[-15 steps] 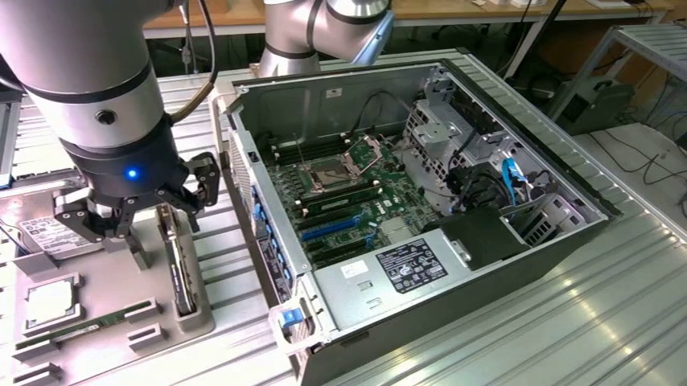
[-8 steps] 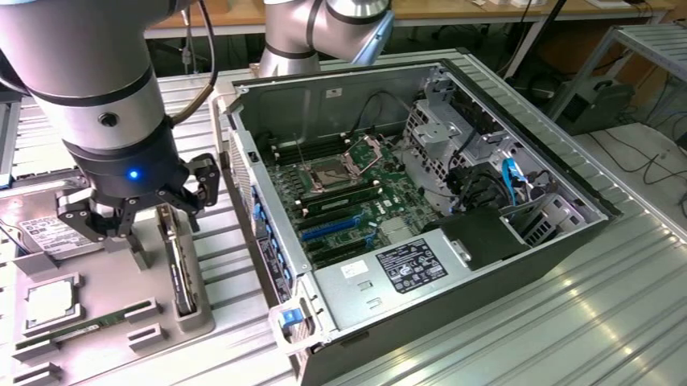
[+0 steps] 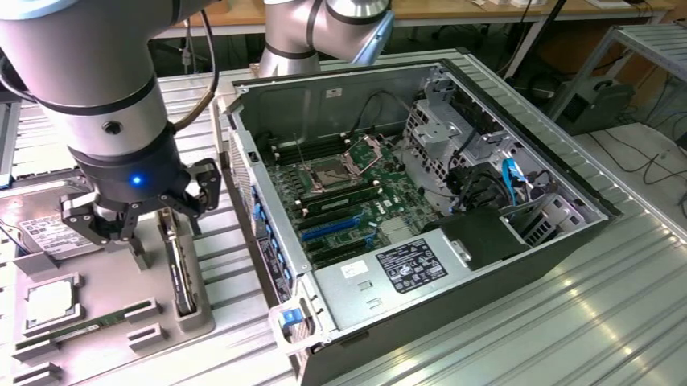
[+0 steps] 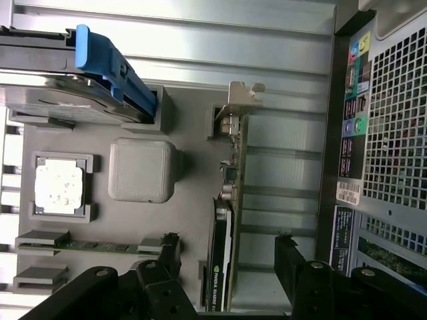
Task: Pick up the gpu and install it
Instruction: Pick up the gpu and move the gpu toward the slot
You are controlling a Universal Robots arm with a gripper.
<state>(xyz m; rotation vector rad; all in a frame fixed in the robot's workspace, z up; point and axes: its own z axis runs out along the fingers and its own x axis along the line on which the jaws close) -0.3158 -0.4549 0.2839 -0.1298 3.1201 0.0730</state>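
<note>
One ribbed metal tabletop (image 3: 558, 330) carries everything. On it, toward the exterior view's right, an open computer case (image 3: 322, 104) lies on its side with its motherboard (image 3: 355, 201) facing up and a silver power supply (image 3: 413, 269) at the near end. The robot arm (image 3: 96, 88) reaches down at the exterior view's left, beside the case. Under it sits a grey parts holder (image 3: 108, 297) (image 4: 193, 167), just beside the case's outer wall.

The gpu (image 3: 183, 269) (image 4: 233, 173) stands on its long edge in a slot of that holder, along the side nearest the case. Its silvery bracket (image 4: 241, 93) is at one end and its black fan housing at the other.

The tool (image 3: 170, 233) (image 4: 228, 248) hangs right over the gpu with its fingers (image 4: 288, 257) wide apart. One finger is on each side of the card. In the wrist view a gap shows on both sides, so they clamp nothing.

A silver hard drive (image 3: 38, 229) (image 4: 60, 100) lies at the holder's far end, with a blue carrier rail against it in the wrist view. A processor chip (image 3: 51, 301) (image 4: 59, 189) rests in a square pocket. A slim green memory stick (image 3: 92, 326) (image 4: 93, 245) lies in its own slot nearby.
</note>
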